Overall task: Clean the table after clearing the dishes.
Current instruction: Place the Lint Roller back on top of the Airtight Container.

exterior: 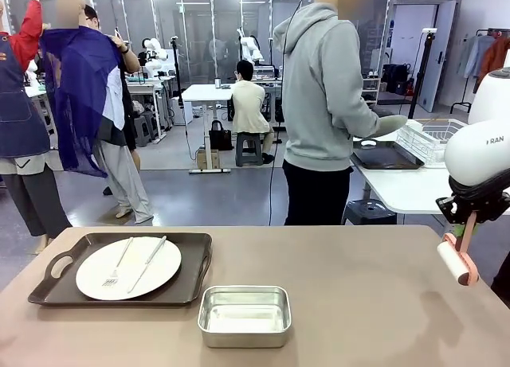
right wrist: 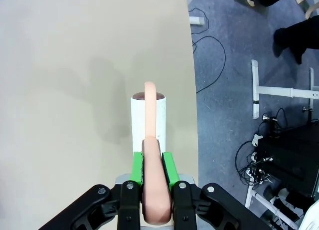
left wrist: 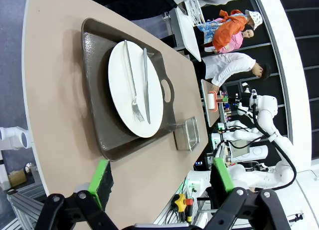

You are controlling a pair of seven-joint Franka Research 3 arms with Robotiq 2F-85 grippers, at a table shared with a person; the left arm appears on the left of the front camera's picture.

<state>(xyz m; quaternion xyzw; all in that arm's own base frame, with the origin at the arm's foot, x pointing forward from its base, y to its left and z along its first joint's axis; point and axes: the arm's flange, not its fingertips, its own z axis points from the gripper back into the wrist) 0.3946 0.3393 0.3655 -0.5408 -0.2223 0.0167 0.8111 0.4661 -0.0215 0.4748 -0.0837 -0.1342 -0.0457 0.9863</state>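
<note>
**Front view.** Wide brown-taupe matte bench [exterior: 358, 279] with rounded corners.
- On its left part sat a dark brown rectangular handled tray [exterior: 191, 283] carrying a round white plate [exterior: 92, 275]. A silver fork [exterior: 117, 267] and a silver knife [exterior: 150, 262] lay side by side on the plate.
- A small rectangular steel pan [exterior: 244, 315] sat near the front edge, just right of the tray and apart from it.
- At the picture's right edge the right pincer [exterior: 470, 214] held a lint roller with pink handle and white roll [exterior: 454, 263]. The roll hung over the bench's right end, and its shadow lay apart from it on the surface.
- Beyond the far edge stood a person in a grey hoodie [exterior: 323, 88], turned towards a smaller white-topped table [exterior: 406, 190]. That table bore a second dark tray [exterior: 388, 156] and a white wire rack [exterior: 430, 140].

**Left wrist view.** The left pincer [left wrist: 160, 180] stood wide, its green pads [left wrist: 99, 177] well apart with nothing between them.
- Ahead of it the tray, plate, fork and knife were seen from above, turned sideways.
- The steel pan lay just past the tray's corner.
- The lint roller was small and far off across the bench.

**Right wrist view.** This view gave the grip close up: the right pincer was clamped narrow on the pink handle.
- The white roll stood just beyond the fingertips, over the bench near its edge.
- Grey floor [right wrist: 234, 65] with cables lay beside the bench.
- Contact between roll and surface could not be told from this angle.
</note>
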